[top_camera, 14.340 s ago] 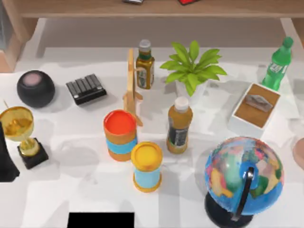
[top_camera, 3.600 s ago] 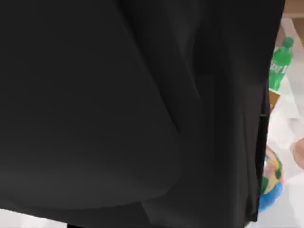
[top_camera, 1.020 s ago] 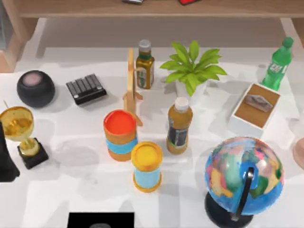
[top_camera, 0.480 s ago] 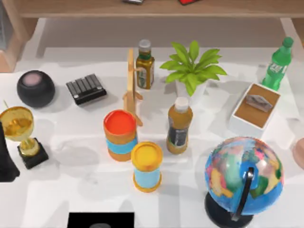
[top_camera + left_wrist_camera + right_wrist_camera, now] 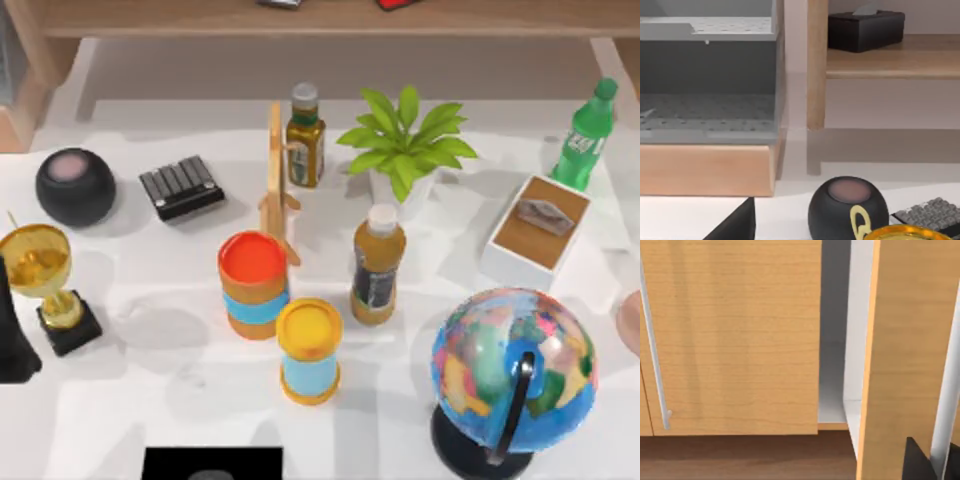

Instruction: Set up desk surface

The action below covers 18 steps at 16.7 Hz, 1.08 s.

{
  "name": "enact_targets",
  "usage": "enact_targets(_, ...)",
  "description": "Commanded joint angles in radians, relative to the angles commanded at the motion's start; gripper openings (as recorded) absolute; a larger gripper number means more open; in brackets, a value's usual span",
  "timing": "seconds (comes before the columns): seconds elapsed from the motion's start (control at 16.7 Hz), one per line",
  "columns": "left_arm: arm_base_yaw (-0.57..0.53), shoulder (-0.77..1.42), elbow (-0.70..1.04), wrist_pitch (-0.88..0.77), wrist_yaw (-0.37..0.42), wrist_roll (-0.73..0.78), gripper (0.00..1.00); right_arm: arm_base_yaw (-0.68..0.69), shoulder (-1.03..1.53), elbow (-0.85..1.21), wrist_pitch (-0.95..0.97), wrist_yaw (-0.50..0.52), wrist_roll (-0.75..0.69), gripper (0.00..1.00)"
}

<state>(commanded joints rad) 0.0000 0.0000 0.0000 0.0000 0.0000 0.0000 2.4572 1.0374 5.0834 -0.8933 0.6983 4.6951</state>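
the desk surface [image 5: 150, 390] lies white and mottled under a crowd of things, none of them held. a dark wedge at the edge of the left wrist view is probably part of the left gripper [image 5: 737, 225]; whether it is wide or narrow i cannot tell. just ahead of it on the desk sits a black round speaker [image 5: 847, 210], with the rim of a gold trophy [image 5: 910, 232] near it and a grey keypad [image 5: 932, 212] a little farther off. beyond the speaker stands a wooden shelf post [image 5: 816, 65]. the right gripper [image 5: 917, 462] shows as a dark corner facing wooden cabinet doors [image 5: 735, 335]; its state cannot be told either. well away from both, mid-desk, stand an orange-lidded can [image 5: 253, 285], a yellow-lidded can [image 5: 309, 350] and a globe [image 5: 513, 370]
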Motion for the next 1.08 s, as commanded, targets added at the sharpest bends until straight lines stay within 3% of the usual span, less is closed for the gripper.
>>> enact_targets(0.42, 0.0, 0.0, 0.0, 0.0, 0.0, 0.0, 1.0, 0.008, -0.017, -0.013, 0.018, -0.006, -0.013, 0.0)
enact_targets(0.84, 0.0, 0.0, 0.0, 0.0, 0.0, 0.0, 1.0, 0.111, -0.105, -0.214, 0.124, -0.113, -0.009, 0.0)
enact_targets(1.08, 0.0, 0.0, 0.0, 0.0, 0.0, 0.0, 1.0, 0.12, -0.113, -0.228, 0.133, -0.12, -0.007, 0.0)
